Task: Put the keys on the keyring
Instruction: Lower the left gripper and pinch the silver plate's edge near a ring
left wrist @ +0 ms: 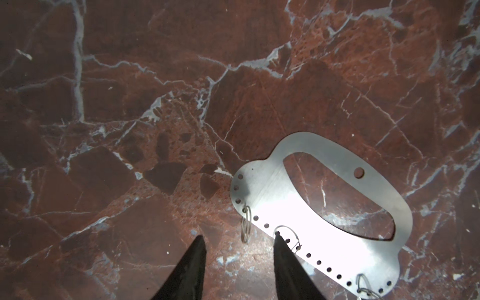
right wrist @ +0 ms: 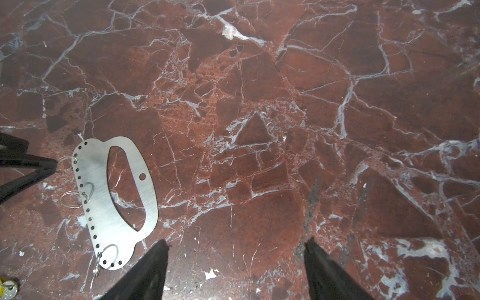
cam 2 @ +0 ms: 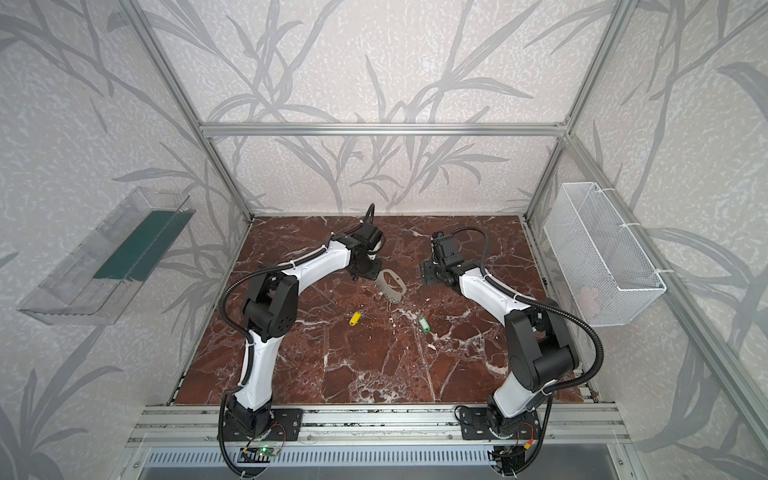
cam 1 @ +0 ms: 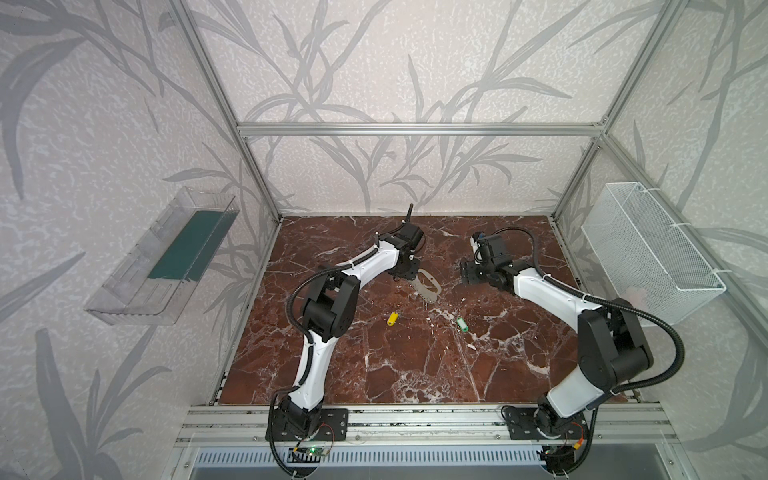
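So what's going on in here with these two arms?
The job is putting key tags on a metal keyring. The left gripper is down at the keyring's holed edge, by its wire rings, jaws apart, holding nothing. The right gripper hovers open over the table. The yellow tag and green tag lie loose nearby.

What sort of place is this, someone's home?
Most likely a robot test booth: a left arm and a right arm bolted to a metal rail, an aluminium frame around the marble-look tabletop, a wire basket hung alongside.
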`<state>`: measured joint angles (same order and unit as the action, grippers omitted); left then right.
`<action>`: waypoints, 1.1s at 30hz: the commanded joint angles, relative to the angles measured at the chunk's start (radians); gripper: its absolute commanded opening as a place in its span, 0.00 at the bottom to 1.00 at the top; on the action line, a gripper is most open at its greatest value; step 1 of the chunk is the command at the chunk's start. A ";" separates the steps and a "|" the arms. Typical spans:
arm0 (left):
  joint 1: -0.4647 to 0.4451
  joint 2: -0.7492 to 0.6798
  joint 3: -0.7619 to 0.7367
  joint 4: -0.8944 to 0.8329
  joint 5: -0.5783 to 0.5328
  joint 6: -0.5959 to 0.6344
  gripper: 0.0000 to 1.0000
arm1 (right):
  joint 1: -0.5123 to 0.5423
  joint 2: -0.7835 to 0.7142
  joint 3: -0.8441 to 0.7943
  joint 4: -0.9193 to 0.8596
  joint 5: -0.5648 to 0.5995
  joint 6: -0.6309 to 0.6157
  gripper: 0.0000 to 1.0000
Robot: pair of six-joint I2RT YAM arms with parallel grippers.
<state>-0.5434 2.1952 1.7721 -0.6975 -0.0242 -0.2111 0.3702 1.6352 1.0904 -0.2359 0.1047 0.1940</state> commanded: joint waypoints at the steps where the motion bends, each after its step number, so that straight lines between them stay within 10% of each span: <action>1: -0.005 0.034 0.039 -0.028 -0.025 0.007 0.42 | -0.007 -0.027 -0.008 -0.014 0.010 -0.003 0.80; 33: -0.011 0.084 0.073 -0.041 -0.009 0.014 0.21 | -0.010 -0.020 -0.005 -0.026 0.021 -0.014 0.80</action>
<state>-0.5480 2.2559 1.8156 -0.7063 -0.0280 -0.2008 0.3664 1.6352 1.0904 -0.2420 0.1150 0.1898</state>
